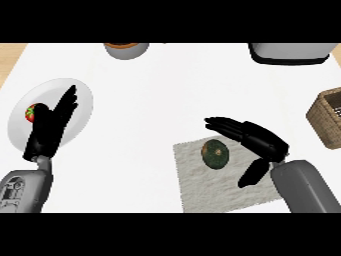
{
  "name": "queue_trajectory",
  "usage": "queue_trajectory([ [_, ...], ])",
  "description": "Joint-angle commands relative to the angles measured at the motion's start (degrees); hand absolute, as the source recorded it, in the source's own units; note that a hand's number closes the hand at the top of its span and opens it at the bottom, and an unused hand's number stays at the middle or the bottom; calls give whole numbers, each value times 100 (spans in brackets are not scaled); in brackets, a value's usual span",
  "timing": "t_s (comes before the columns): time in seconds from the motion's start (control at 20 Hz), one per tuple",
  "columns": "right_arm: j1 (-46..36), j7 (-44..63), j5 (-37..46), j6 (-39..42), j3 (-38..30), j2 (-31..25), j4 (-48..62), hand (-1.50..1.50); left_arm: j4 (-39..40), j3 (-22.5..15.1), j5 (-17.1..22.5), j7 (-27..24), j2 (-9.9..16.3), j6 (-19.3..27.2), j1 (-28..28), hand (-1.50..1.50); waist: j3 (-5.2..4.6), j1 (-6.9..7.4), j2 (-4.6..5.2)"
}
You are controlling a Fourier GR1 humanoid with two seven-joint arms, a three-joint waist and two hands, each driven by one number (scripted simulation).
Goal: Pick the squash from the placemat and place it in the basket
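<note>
I see a white surface (165,90) filling most of the head view, with a strip of pale wood showing along its left edge and at the top right corner. On it, low and right of centre, lies a white textured placemat (217,187), and the squash (216,153), dark green and round, sits on the mat's upper part, near its top edge.

My right robot hand (256,137) hangs just to the right of the squash, above the mat's upper right corner. Its fingers are close together and stretched out to the left, passing just above the squash, while the thumb points down toward the mat. Nothing is held in it; I cannot tell whether any fingertip touches the squash.

The woven basket (328,122) stands at the right edge, partly cut off by the frame, well apart from the squash.

My left robot hand (51,127) is at the left, fingers straight and together, pointing up and lying over a white plate (81,95). A small red and green item (33,112) rests on that plate, partly hidden by the fingers.

At the far edge I see a round brown-rimmed container (126,49) and a grey appliance with a dark base (289,52), both cut off by the frame.
</note>
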Motion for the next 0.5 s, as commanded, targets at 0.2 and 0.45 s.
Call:
queue_trajectory([
  [0.2,-66,-145,376,-222,-32,297,559,-150,16,109,-39,-162,-45,-168,120,0,0,8,3],
  [0.45,-296,2,437,67,-165,357,541,-150,-231,101,-128,-39,-105,-196,217,0,0,7,0],
])
